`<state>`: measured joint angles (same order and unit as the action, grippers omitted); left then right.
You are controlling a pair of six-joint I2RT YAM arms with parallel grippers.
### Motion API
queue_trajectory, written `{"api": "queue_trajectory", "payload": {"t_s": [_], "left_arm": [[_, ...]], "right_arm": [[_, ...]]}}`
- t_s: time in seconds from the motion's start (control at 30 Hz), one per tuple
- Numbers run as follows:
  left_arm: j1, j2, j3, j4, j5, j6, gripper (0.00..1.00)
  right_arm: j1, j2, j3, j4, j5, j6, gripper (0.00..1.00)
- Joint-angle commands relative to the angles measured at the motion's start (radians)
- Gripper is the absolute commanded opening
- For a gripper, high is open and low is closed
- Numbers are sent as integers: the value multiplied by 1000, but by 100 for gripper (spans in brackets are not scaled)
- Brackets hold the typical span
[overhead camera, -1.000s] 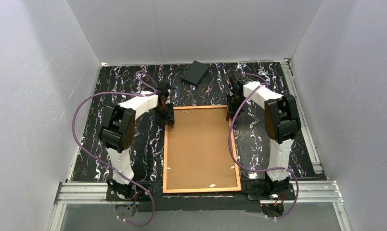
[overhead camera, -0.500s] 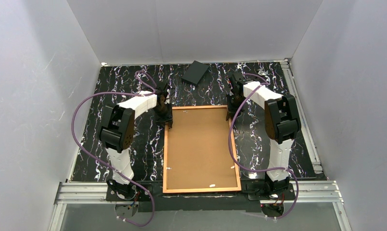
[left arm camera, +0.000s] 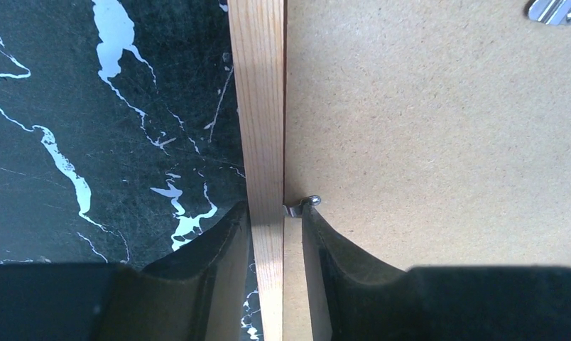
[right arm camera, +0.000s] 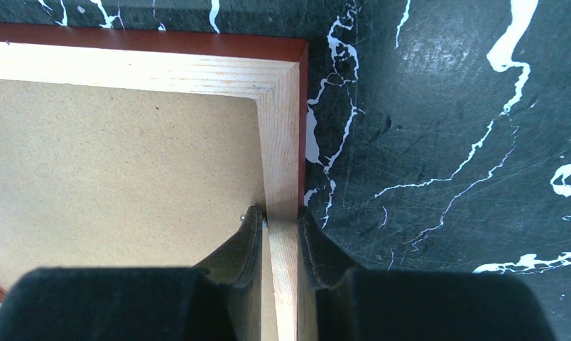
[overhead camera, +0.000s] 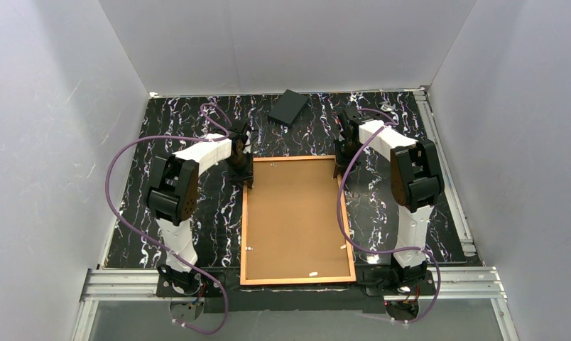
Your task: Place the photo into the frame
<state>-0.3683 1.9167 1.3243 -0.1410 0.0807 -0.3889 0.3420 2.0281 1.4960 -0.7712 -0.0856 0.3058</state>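
Closest to me, the two arms rise from their bases at the near edge of the tabletop (overhead camera: 219, 213), which is black with white marbled veins, and between them lies the frame (overhead camera: 297, 281). It rests flat and back-side up, its long sides running away from me and its near short side just in front of the bases. A plain brown backing board (overhead camera: 297, 213) fills it inside the pale wooden rails, with a thin orange-red edge showing around the outside. A small white fleck (overhead camera: 313, 273) sits on the board near the front rail. Farther along, both arms reach forward and bend inward to the frame's far end. The left gripper (left arm camera: 275, 213) points down over the left rail close to the far left corner, one finger outside the rail and against it, the other over the board just inside; a sliver of board shows between that inner finger and the wood, so the jaws straddle the rail without quite pinching it. A little metal tab (left arm camera: 302, 204) lies at the inner fingertip. The right gripper (right arm camera: 280, 217) sits on the right rail just short of the far right corner, its two fingers pressed against either side of the wood, clamping the frame. Beyond them, near the back wall, a flat dark rectangular object (overhead camera: 288, 106) lies on the tabletop, well apart from the frame.
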Motion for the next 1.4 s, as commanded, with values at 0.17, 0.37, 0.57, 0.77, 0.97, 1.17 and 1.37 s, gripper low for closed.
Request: {"api": "queue_trajectory", "payload": {"t_s": [0.17, 0.37, 0.57, 0.77, 0.97, 1.17, 1.37], "left_arm": [[-1, -45, 20, -95, 126, 32, 27], [5, -97, -7, -25, 218, -43, 69], [20, -131, -13, -14, 184, -73, 78], [21, -94, 61, -89, 131, -11, 79], [21, -48, 120, -152, 101, 25, 78], [21, -78, 94, -237, 65, 34, 77], [21, -224, -59, -266, 66, 15, 77]], "right_arm": [[19, -11, -15, -5, 5, -37, 1], [20, -21, -18, -6, 5, -39, 1], [18, -52, -21, -2, -6, -39, 3], [15, -81, -8, -14, -20, -51, 23], [14, -132, -13, -6, -18, -65, 58], [14, -186, -3, -17, -6, -74, 72], [11, -246, -32, -26, -39, -64, 77]]}}
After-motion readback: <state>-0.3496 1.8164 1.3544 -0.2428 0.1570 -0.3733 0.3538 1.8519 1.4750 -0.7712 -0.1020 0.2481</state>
